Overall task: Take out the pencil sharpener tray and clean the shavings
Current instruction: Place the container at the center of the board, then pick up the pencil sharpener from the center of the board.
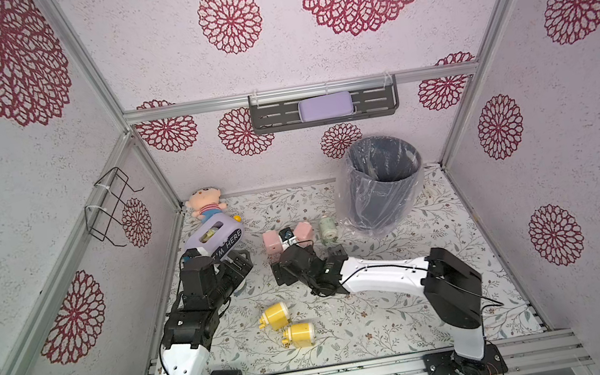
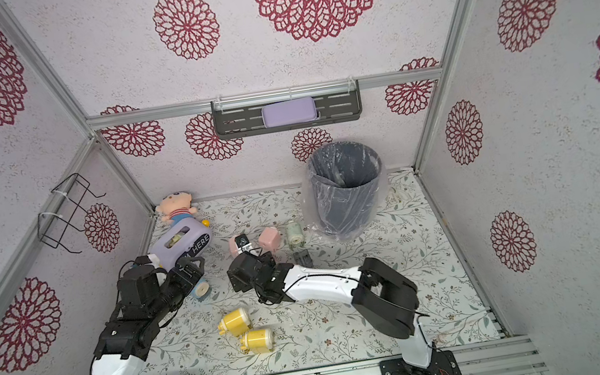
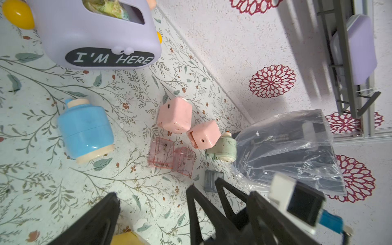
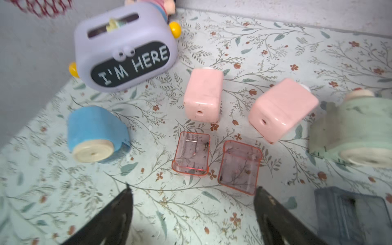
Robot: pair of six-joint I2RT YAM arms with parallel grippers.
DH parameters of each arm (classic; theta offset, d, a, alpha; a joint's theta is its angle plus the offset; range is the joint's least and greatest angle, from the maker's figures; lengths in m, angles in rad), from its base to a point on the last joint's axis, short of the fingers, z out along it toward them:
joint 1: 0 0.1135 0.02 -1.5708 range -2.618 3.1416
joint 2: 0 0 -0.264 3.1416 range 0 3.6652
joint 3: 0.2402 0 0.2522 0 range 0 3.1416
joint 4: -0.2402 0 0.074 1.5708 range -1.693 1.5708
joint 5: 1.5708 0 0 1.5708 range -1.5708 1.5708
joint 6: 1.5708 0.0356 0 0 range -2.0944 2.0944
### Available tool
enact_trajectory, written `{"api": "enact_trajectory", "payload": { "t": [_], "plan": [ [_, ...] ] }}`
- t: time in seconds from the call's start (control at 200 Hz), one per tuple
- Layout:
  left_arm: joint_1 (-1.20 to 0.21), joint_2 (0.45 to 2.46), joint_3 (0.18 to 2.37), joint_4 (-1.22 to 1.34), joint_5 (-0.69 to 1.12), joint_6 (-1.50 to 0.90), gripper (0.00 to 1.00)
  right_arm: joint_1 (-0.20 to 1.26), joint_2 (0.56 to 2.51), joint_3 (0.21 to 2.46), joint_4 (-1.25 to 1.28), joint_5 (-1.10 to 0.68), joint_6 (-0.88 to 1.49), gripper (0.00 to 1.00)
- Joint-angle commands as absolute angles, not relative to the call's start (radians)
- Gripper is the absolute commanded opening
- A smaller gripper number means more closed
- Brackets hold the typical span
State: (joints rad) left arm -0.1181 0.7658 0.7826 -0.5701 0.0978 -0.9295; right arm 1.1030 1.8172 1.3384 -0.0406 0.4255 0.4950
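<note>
Right fingers (image 4: 121, 212) spread wide, gripping nothing, just short of a clear pink tray (image 4: 192, 152) and a second pink tray (image 4: 240, 167), both flat on the tabletop (image 4: 297, 53) with dark specks inside, left fingers (image 3: 95, 220) likewise released, pink sharpeners (image 4: 202, 95) beyond, plastic-lined bin (image 1: 382, 180) nearby.

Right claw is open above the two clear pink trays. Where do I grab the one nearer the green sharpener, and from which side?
Pinch that pink tray across its two long side walls, bringing the right claw straight down from above. It lies flat, apparently open side up, so those thin upright walls are the only graspable edges; the other tray sits apart, probably leaving finger room.
</note>
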Motion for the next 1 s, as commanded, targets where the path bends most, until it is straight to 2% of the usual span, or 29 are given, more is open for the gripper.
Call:
{"api": "enact_trajectory", "payload": {
  "t": [0.0, 0.205, 0.365, 0.51, 0.705, 0.836, 0.996],
  "plan": [
    [-0.110, 0.730, 0.815, -0.640, 0.105, -0.952, 0.97, 1.102, 1.672, 1.226, 0.011, 0.443, 0.482, 0.99],
    [-0.112, 0.653, 0.820, -0.758, 0.060, -1.007, 0.97, 1.103, 1.478, 1.018, -0.015, 0.505, 0.538, 0.99],
    [-0.111, 0.565, 0.735, -0.712, 0.056, -1.054, 0.97, 1.103, 1.354, 0.853, 0.056, 0.480, 0.539, 0.99],
    [-0.110, 0.575, 0.714, -0.734, 0.012, -1.054, 0.98, 1.102, 1.262, 0.758, 0.087, 0.493, 0.517, 0.99],
    [-0.111, 0.717, 0.719, -0.698, 0.000, -1.018, 0.97, 1.088, 1.206, 0.678, 0.117, 0.557, 0.482, 0.99],
    [-0.109, 0.868, 0.760, -0.713, -0.050, -1.022, 0.97, 1.060, 1.200, 0.663, 0.118, 0.494, 0.440, 0.99],
    [-0.109, 1.085, 0.883, -0.860, -0.201, -1.078, 0.97, 1.044, 1.191, 0.629, 0.185, 0.403, 0.402, 0.99]
  ]
}}
